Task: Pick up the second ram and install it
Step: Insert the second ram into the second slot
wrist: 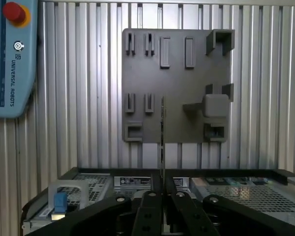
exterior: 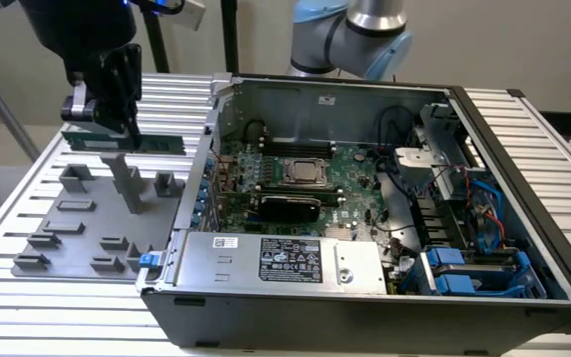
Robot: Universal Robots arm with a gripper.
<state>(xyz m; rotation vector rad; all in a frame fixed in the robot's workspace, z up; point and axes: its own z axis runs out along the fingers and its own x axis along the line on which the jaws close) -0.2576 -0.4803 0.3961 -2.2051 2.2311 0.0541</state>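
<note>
Hanging above the gray fixture plate (exterior: 87, 223), the gripper (exterior: 127, 131) has its jaws clamped narrow on the second ram (exterior: 161, 143), held level, clear of that plate's blocks.

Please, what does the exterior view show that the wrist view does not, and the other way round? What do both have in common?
The exterior view adds the motherboard inside the open computer case and the arm's blue joint behind it. The wrist view adds a teach pendant with a red button. Both share the gripper shut on the second ram, the gray fixture plate and the case.
</note>
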